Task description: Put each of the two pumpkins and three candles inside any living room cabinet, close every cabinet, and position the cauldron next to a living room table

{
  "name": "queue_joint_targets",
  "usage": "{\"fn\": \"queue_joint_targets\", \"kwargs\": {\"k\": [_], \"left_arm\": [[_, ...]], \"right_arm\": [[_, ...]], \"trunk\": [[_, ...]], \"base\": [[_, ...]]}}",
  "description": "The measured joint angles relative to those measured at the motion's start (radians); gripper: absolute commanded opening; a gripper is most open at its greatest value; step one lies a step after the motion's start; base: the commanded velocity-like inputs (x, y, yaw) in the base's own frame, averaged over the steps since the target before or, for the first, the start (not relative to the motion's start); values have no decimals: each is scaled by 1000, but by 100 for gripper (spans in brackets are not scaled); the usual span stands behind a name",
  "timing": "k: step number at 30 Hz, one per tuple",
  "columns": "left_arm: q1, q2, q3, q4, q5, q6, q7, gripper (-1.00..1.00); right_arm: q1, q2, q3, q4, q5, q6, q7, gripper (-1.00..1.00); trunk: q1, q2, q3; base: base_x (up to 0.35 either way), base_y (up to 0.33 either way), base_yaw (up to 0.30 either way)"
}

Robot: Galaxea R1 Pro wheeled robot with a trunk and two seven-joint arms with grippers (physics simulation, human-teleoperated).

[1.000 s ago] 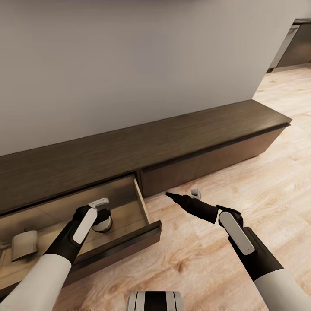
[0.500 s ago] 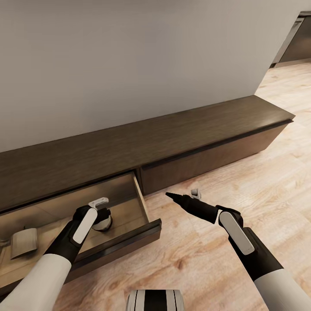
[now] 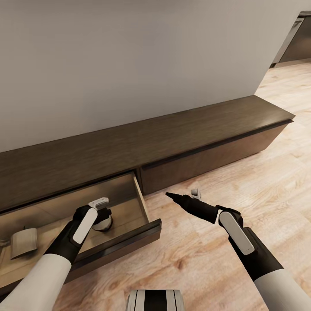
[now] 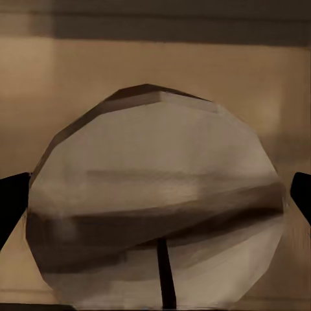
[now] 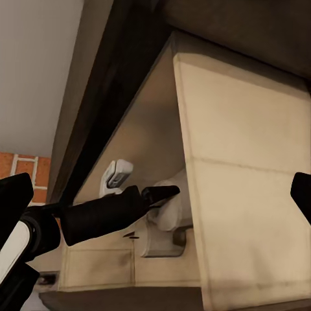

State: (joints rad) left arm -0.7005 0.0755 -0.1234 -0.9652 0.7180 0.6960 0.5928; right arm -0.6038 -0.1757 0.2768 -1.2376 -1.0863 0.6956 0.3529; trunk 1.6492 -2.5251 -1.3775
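1. Pale wood lines the open drawer (image 3: pixel 138 203) of the cabinet (image 3: pixel 172 142), and we judge the step in hand to be setting a candle (image 3: pixel 103 222) down in it.
2. Our left gripper (image 3: pixel 101 209) reaches into the drawer near its right wall; the left wrist view shows the candle (image 4: pixel 155 207) between the two dark fingertips (image 4: pixel 10 201), but we cannot tell whether they press it or stand just clear.
3. Our guess for the next move: spread the fingers, lift straight out without tipping the candle, then push the drawer front shut.
4. Another candle (image 3: pixel 23 244) lies toward the drawer's left end, well apart from the gripper.
5. Our right gripper (image 3: pixel 183 198) hovers empty over the floor (image 3: pixel 259 181) before the cabinet's closed front, fingers parted.
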Motion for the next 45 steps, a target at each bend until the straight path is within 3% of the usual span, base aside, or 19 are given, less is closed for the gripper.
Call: {"fn": "queue_joint_targets", "kwargs": {"k": [11,29,45], "left_arm": [[0,0,1,0,0,0,0,100],[0,0,13,0,13,7,3,100],[0,2,14,-2,17,8,0,100]], "right_arm": [[0,0,0,0,-1,0,0,100],[0,0,0,0,-2,0,1,100],[0,0,0,0,-2,-1,1,100]], "trunk": [[0,0,0],[-8,4,70],[-15,8,131]], "base": [[0,0,0],[-2,0,0],[-117,12,0]]}}
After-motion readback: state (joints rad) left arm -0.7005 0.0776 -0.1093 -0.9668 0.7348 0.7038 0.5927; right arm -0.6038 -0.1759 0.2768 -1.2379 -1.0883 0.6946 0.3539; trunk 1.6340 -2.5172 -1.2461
